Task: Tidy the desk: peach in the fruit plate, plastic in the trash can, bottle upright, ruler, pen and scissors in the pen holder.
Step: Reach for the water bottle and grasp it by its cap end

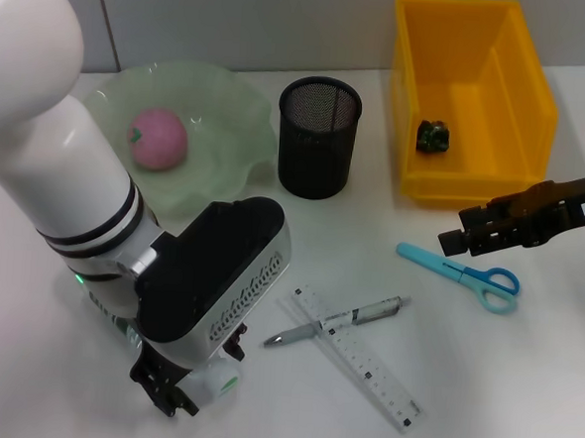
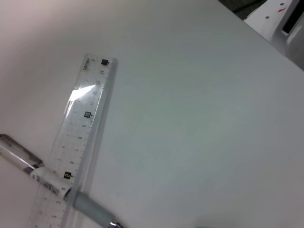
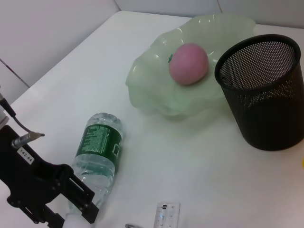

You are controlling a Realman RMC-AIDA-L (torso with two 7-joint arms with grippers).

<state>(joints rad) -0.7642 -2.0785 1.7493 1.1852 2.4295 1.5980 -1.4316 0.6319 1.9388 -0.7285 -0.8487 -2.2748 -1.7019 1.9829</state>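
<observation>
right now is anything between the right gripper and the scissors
Nothing visible. The right gripper hovers just beside the scissors, only bare table between; the way to the pen holder looks open too.

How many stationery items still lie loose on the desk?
3: the ruler with the pen lying across it, and the scissors near the right gripper.

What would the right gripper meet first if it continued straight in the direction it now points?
Probably the pen lying across the ruler; the right gripper points toward the robot's left, passing above the scissors, though its height is unclear.
</observation>
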